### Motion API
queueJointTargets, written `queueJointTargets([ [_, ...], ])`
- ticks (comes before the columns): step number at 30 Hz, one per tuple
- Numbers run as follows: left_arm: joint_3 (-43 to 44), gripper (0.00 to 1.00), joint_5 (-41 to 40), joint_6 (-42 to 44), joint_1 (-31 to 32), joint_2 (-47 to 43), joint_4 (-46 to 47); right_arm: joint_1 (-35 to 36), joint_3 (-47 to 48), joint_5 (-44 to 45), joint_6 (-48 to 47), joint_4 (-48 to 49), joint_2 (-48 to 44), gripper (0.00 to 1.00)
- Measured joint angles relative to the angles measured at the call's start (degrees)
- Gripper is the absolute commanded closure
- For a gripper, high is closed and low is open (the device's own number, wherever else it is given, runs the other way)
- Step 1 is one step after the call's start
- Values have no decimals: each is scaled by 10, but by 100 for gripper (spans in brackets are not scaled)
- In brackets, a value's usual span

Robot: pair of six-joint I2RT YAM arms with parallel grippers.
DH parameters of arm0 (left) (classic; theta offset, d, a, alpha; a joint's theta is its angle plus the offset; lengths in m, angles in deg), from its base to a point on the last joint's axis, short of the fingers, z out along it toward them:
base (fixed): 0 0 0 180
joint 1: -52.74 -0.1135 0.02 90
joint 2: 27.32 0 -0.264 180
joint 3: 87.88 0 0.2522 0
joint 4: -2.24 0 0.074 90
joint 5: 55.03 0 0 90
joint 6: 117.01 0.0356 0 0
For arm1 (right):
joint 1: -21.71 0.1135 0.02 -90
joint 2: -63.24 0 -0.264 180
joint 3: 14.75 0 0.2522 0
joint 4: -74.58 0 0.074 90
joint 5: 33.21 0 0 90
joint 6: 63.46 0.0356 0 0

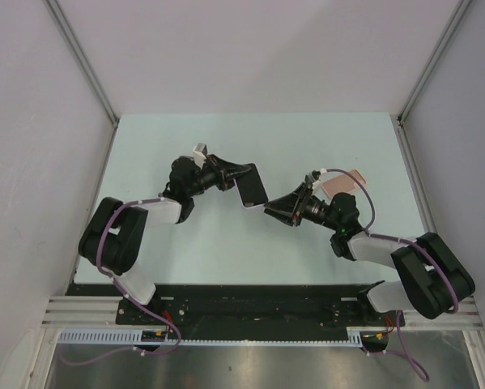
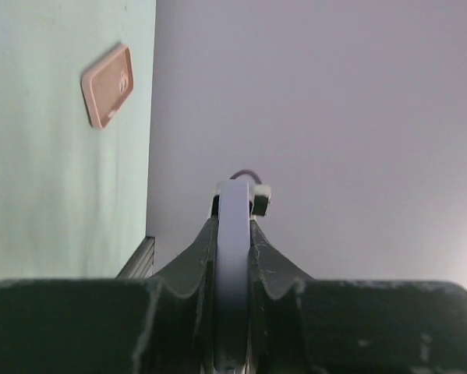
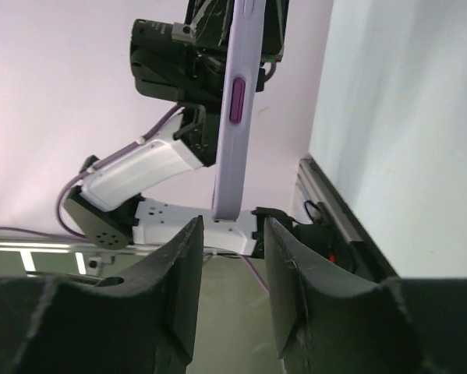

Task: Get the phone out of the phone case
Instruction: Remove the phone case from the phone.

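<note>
The left gripper [image 2: 233,234] is clamped on the phone [image 3: 237,117], holding it above the table [image 1: 185,146] near the middle. The phone is gripped at one end, and its other end sticks out toward the right arm. From the right wrist, it shows edge-on as a thin pale purple strip with a darker side button.

The right gripper [image 3: 229,257] sits just short of the phone's free end. Its fingers [image 3: 182,288] are apart with a clear gap between them and do not touch the phone.

The pink case [image 2: 107,86] lies flat on the table, apart from the phone. In the top view it is beside the right arm's wrist, toward the far right part of the table.

Bare table stretches along the far edge and in front of both arms. White walls [image 1: 250,49] close in the far side and both flanks.
</note>
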Motion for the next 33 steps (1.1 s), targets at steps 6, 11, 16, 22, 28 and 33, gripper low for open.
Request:
queueJointTargets([
  [6, 0, 100, -38, 2, -5, -1, 1, 10, -8, 33, 67, 66, 14, 57],
  [11, 0, 100, -45, 12, -5, -15, -10, 10, -8, 45, 91, 100, 36, 57],
  [16, 0, 100, -45, 16, -5, -21, -13, 10, 6, 47, 98, 111, 78, 57],
  [22, 0, 100, -49, 21, -5, -23, -18, 10, 31, 46, 113, 152, 137, 65],
  [28, 0, 98, -51, 20, -6, -23, -14, 13, 68, 42, 115, 153, 158, 100],
  [33, 5, 37, -42, 22, -8, -18, -11, 13, 70, 42, 101, 135, 154, 100],
])
